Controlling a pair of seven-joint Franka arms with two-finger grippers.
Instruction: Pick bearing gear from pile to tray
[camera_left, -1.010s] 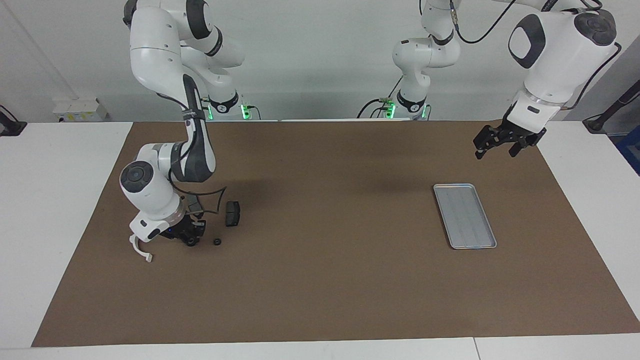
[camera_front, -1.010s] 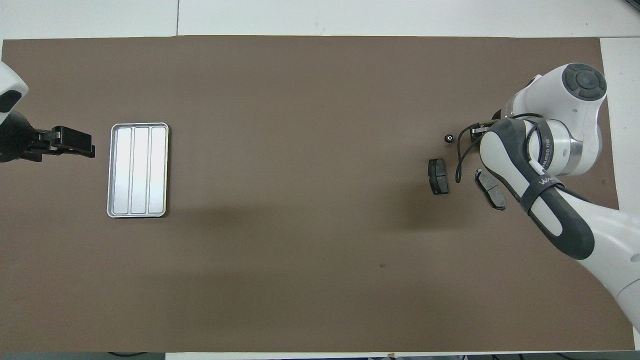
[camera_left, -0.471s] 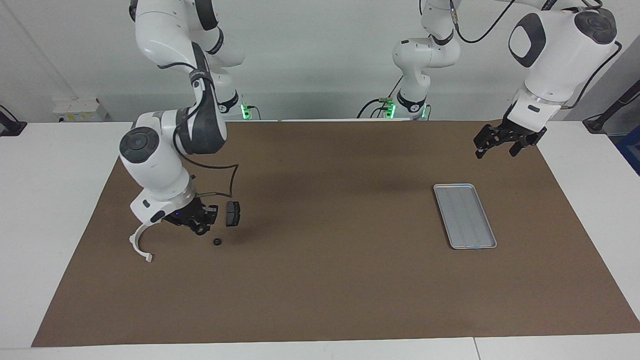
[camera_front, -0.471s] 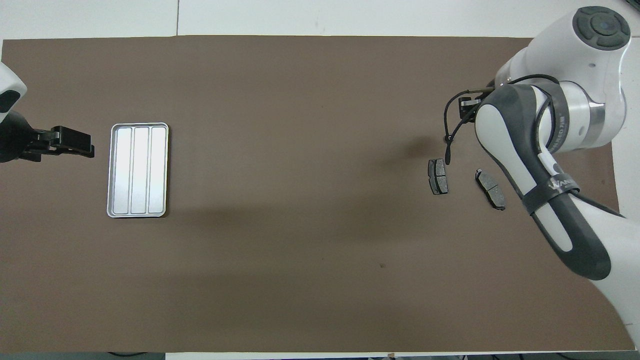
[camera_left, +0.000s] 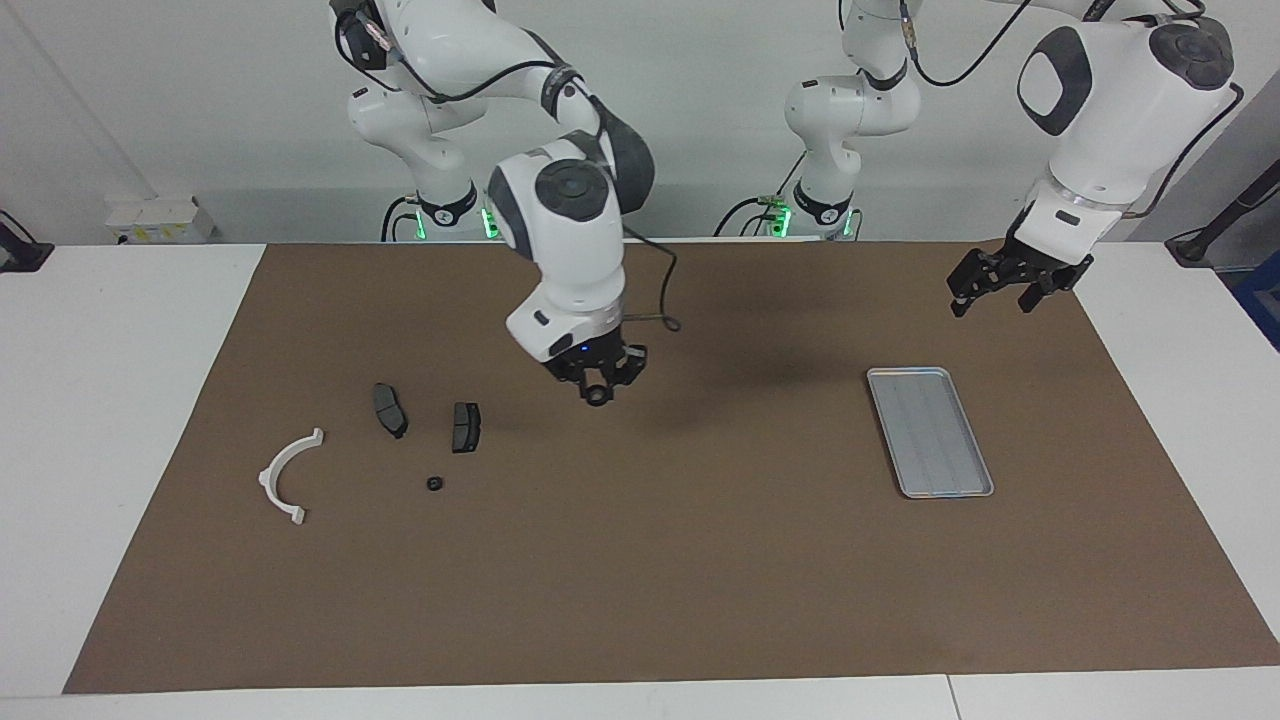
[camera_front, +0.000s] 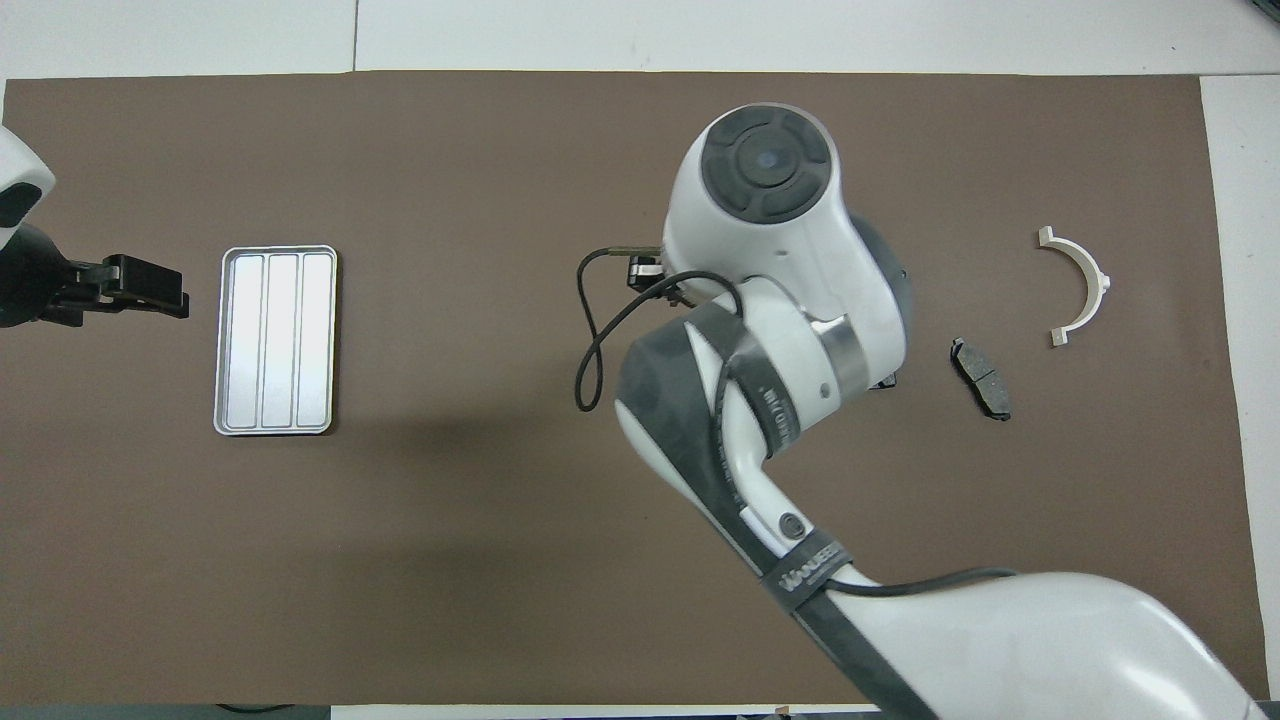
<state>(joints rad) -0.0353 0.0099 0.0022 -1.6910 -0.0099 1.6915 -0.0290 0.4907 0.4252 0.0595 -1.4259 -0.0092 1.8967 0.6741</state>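
Black ring (camera_left: 597, 397) in right hand (camera_left: 598, 388): facing view only; overhead hides it.

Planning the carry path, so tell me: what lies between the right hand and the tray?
Nothing: in the facing view only bare brown mat stretches between the right hand, shut on a small black ring, and the tray.

Tray (camera_left: 930, 431): silver-grey metal, satin sheen, faint lengthwise ridges. Mat (camera_left: 700, 600): brown, matt, paper-like, smooth. Arc (camera_left: 283, 477): white plastic, smooth. Two plates (camera_left: 389, 409) (camera_left: 465, 426): dark grey, dull, slightly grainy. Ring (camera_left: 434, 484): black, small, finish not discernible. Arm shells (camera_left: 570, 230): glossy white plastic with dark grey matt caps.
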